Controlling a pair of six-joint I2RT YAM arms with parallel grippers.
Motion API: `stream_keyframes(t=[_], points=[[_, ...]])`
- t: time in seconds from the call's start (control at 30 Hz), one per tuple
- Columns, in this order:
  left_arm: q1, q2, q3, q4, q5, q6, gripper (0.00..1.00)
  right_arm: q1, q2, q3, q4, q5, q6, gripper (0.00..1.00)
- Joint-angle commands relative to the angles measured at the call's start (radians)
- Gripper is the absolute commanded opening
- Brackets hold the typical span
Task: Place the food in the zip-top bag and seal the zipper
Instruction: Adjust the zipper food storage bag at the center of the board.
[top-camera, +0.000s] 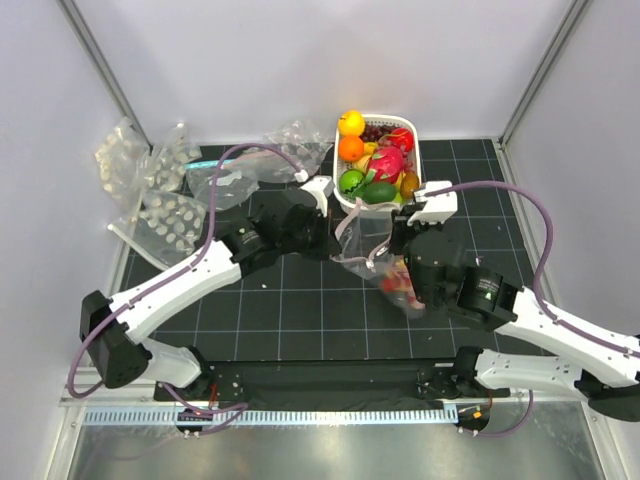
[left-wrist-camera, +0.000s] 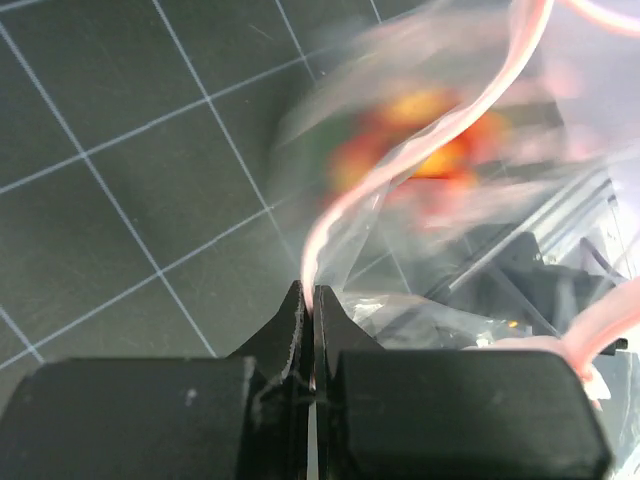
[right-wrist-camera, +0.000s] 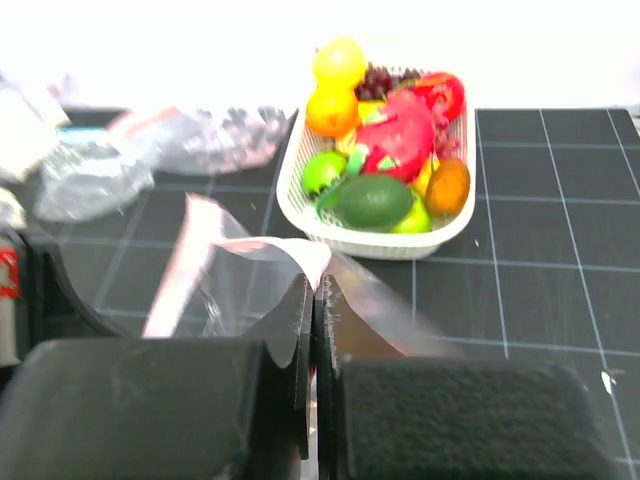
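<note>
On the near side of the white basket (right-wrist-camera: 370, 240), we see the zip-top bag (top-camera: 360, 250) held at its mouth by both arms. The left gripper (left-wrist-camera: 308, 295) has its jaws pressed together on the zipper (left-wrist-camera: 312, 250). The right gripper (right-wrist-camera: 312, 285) is likewise pinched tight on the bag's top edge, a little further along. The mouth end lies nearest the basket, its long edge running left to right between the two grips. The body sags away from the basket, toward the right arm's base. The film is clear and crumpled, and the zipper is a thin pinkish strip that curves loosely away from the grips. The food (top-camera: 400, 285) sits as a red and orange lump in the bag's far-from-basket end, too blurred for us to tell the pieces apart. In the basket itself a pink dragon fruit (right-wrist-camera: 400, 145) lies among other fruits. Left of the basket, more clear bags (top-camera: 165, 200) lie on the black gridded mat (top-camera: 300, 300)
</note>
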Motion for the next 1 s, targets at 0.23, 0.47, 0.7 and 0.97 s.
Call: stream_keyframes(t=[0.23,0.47,0.7,0.97], points=[[0.038,-0.409,-0.083,-0.037,-0.55,0.052,0.0,0.002,0.093,0.005,0.129,-0.111,0.003,0.01],[0.032,-0.328,-0.1,-0.04,-0.587,0.087,0.0,-0.062,0.131,-0.07,0.203,-0.297,0.052,0.03],[0.038,-0.152,-0.123,0.006,-0.675,0.129,0.0,-0.153,0.323,-0.009,0.146,-0.463,0.127,0.34],[0.052,-0.145,-0.143,0.034,-0.667,0.126,0.0,-0.211,0.3,-0.053,0.163,-0.517,0.159,0.49]])
